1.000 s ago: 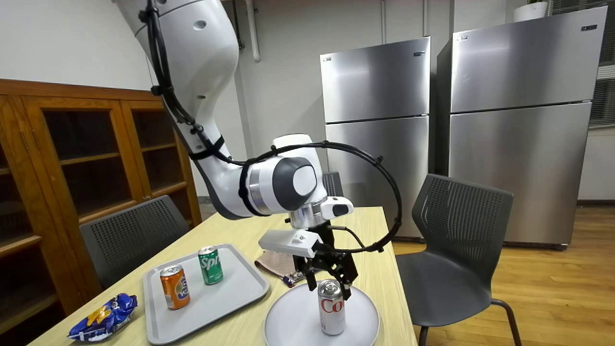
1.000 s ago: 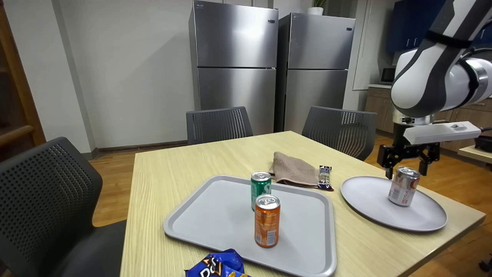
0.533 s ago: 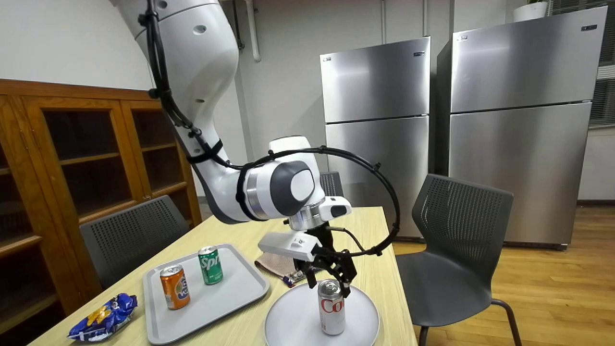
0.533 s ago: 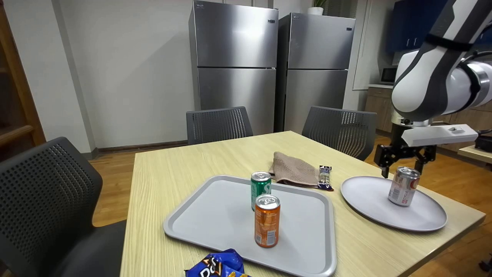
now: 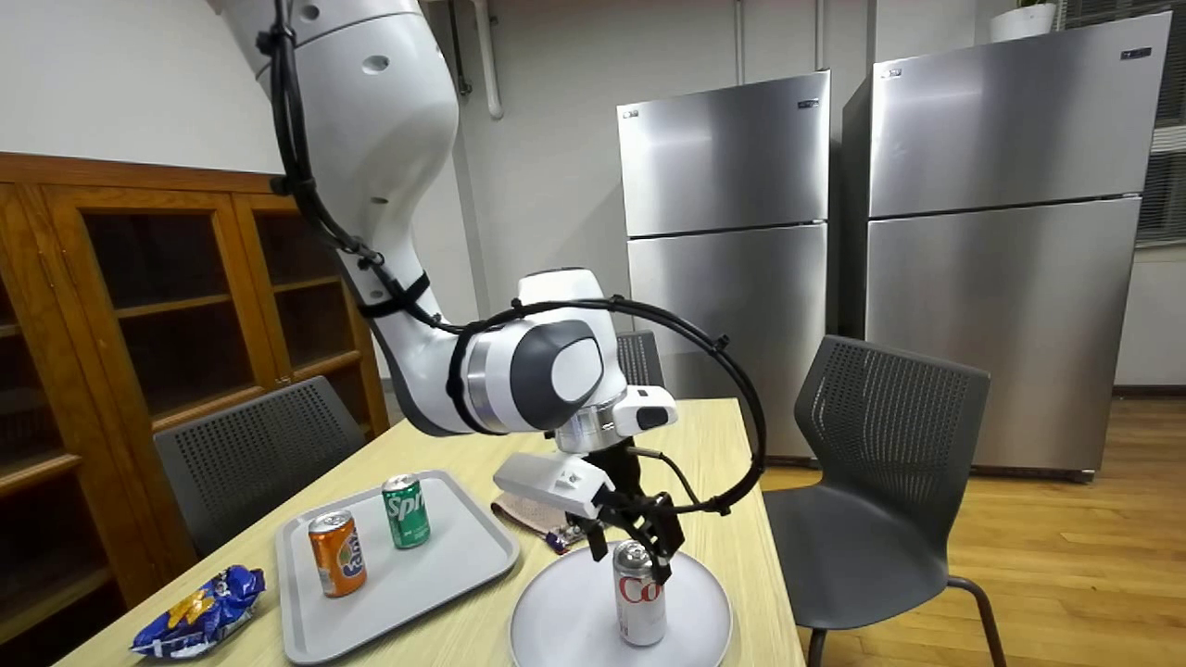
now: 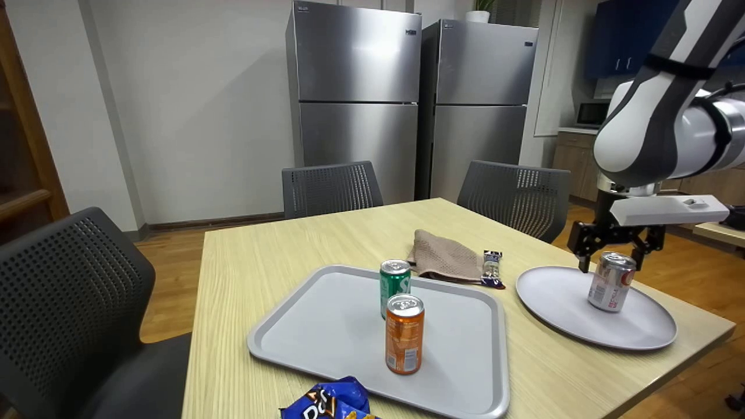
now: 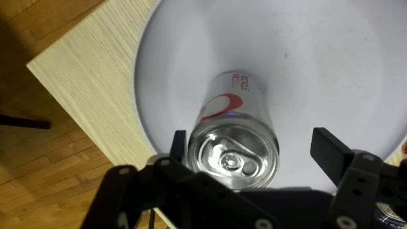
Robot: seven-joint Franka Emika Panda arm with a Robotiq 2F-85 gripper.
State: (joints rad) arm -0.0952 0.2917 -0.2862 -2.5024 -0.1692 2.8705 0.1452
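- The silver can (image 6: 612,282) stands straight up near the middle of the round gray plate (image 6: 553,294).
- Its long side goes up and down, with its bottom on the plate and its shiny lid on top.
- The lid, with its pull tab, faces up toward the gripper (image 7: 251,143). In an exterior view, big red letters, "Co", show on the can's side.
- The gripper is spread wide and points down, with the top of the can between its tips.
- One finger (image 7: 178,144) is just beside the can, and I can't tell if it touches. The other finger (image 7: 330,156) stands apart from it, with a gap.
- The plate lies flat on the pale wood table (image 6: 302,250), near a corner. It holds the silver can and has a few tiny specks.
- The gray tray (image 6: 326,331) lies next to the plate, not touching it. Two cans are on it.
- The green can (image 5: 408,514) and the orange can (image 5: 338,556) both stand straight up, lids on top, near each other.
- A brown cloth (image 6: 445,256) lies by the tray's edge, with a wrapped bar (image 6: 492,267) right by it.
- A blue chip bag (image 5: 199,613) lies on the table by the tray.
- The wooden cupboard (image 5: 246,287) has glass doors; it is too dark to see what is inside.
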